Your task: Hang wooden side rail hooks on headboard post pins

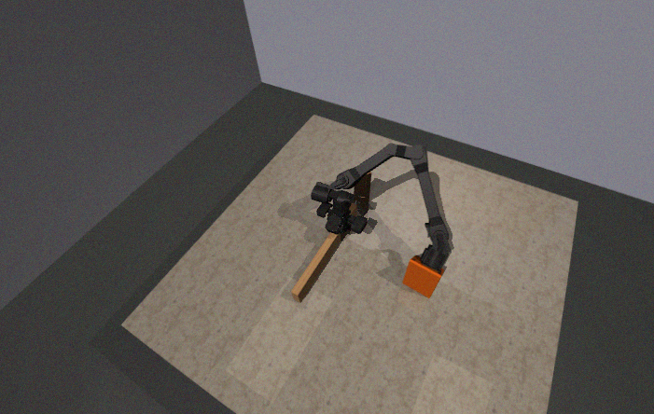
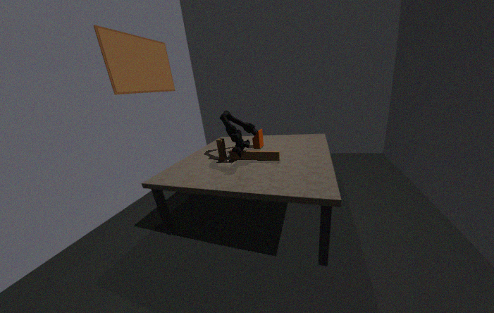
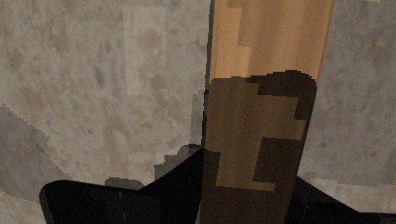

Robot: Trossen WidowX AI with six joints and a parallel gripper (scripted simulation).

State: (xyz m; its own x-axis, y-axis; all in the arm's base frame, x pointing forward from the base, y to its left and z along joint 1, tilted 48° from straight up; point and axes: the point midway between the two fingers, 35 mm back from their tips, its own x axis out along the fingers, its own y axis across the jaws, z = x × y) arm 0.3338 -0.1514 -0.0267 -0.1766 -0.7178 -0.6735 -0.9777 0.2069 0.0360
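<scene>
The light wooden side rail (image 1: 316, 266) (image 2: 260, 156) (image 3: 272, 40) lies long and straight, its far end low at the table in the top and exterior views. My gripper (image 1: 343, 226) (image 2: 237, 153) (image 3: 230, 158) is shut on the rail near its post end, with a finger on each side in the wrist view. The dark wooden headboard post (image 1: 363, 191) (image 2: 221, 149) stands upright just beyond the gripper. The rail's near end is close to the post; a small gap seems to show in the exterior view. The hooks, pins and slot are hidden or too small to tell.
The orange base block (image 1: 423, 278) (image 2: 258, 139) of the arm stands on the table (image 1: 499, 267) (image 2: 280, 182), to the side of the rail. The arm arches high from it to the gripper. An orange-brown board (image 2: 137, 64) hangs on the wall.
</scene>
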